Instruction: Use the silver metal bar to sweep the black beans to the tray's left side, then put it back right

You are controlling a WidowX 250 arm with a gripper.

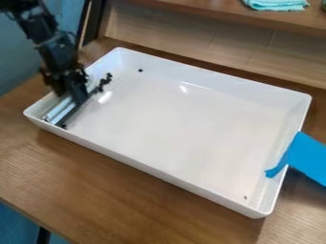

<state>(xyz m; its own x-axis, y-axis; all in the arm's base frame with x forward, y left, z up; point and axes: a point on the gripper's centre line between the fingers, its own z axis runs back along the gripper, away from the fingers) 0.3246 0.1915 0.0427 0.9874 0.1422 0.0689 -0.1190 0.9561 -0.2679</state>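
Wooden tbl (115, 195) held a white tray (141, 167). Gripper (75, 95) was at tray's L end, at a silvery bar (58, 110) lying inside; couldn't tell if clenched on it or released. Black bits (103, 83) lay nr bar, w/ specks (140, 70) far L & nr R. Blue sheet (307, 157) overlapped R rim. Far R: shelf (255, 18) w/ folded teal cloth (277, 4).

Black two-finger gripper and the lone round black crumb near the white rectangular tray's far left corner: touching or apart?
Apart. The camera view shows white tray surface between the gripper and the crumb.
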